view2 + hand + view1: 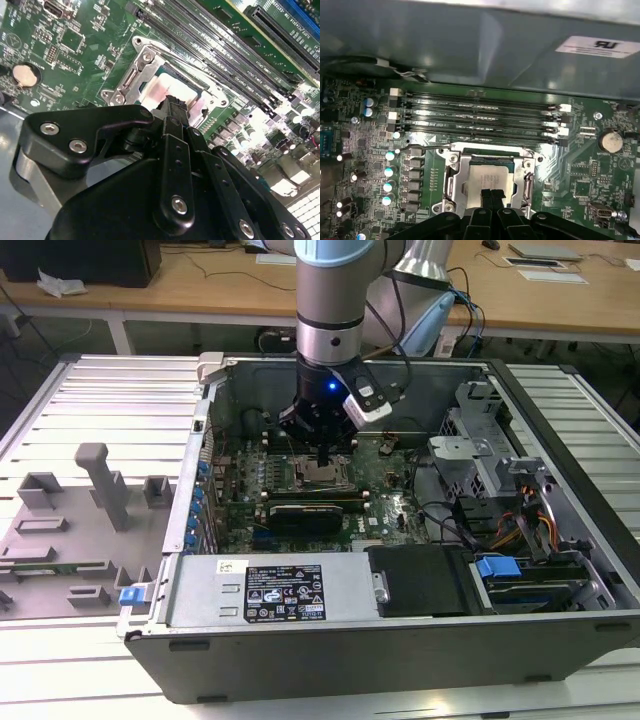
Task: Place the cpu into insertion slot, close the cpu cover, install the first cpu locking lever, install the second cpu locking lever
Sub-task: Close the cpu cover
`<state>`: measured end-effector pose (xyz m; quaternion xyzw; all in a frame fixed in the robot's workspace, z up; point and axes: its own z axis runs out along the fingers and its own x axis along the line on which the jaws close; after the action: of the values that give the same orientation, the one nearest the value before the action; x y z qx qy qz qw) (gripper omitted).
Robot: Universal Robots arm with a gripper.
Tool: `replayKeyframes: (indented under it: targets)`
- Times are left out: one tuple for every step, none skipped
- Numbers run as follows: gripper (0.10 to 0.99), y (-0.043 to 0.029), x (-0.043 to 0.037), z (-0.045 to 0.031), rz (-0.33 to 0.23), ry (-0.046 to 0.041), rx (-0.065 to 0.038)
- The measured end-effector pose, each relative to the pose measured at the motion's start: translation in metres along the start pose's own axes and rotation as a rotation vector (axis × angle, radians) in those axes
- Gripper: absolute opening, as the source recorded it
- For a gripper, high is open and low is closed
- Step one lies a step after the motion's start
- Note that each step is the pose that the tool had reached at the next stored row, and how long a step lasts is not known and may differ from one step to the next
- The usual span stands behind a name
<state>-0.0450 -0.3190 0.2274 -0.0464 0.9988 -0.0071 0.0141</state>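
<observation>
The cpu (489, 178) is a pale square chip lying flat in the insertion slot (451, 186), inside the open computer case. The silver cpu cover (525, 181) lies down around it, and the chip shows through its window. A thin wire lever (422, 148) runs along the socket's side nearest the memory slots. My gripper (490, 196) hangs just above the chip with its black fingertips pressed together and nothing between them. In the second wrist view the gripper (172, 102) tip sits over the cpu (176, 90) and the cover (131, 82). In the exterior view the gripper (322, 454) stands upright over the socket (322, 476).
Long black memory slots (480, 117) run beside the socket, and the grey case wall (470, 45) rises behind them. A round coin battery (611, 141) sits on the green board. The power supply (275, 590), drive bays (500, 480) and cables crowd the case. Grey fixtures (100, 480) stand on the table at the exterior view's left.
</observation>
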Motion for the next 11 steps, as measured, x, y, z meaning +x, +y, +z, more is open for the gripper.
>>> replayKeyframes:
  targets:
    - [0.106,0.0,0.0,0.0,-0.002,-0.0001,0.0]
    - [0.106,0.0,0.0003,0.0,-0.002,-0.0011,0.0]
    - [0.106,0.0001,0.0013,0.0001,-0.002,-0.0056,0.0]
    - [0.106,0.0004,0.004,0.0008,-0.003,-0.0222,0.001]
    - [0.106,0.0007,0.0072,0.0017,-0.004,-0.0336,0.003]
    - [0.106,0.001,0.0104,0.0023,-0.004,-0.0374,0.003]
    - [0.106,0.0013,0.0132,0.0029,-0.004,-0.0391,0.003]
    - [0.106,0.0015,0.0153,0.0034,-0.005,-0.0399,0.003]
    - [0.106,0.0018,0.0188,0.0043,-0.005,-0.041,0.003]
    - [0.106,0.002,0.021,0.005,-0.005,-0.0414,0.003]
    - [0.106,0.0022,0.023,0.0057,-0.005,-0.0417,0.003]
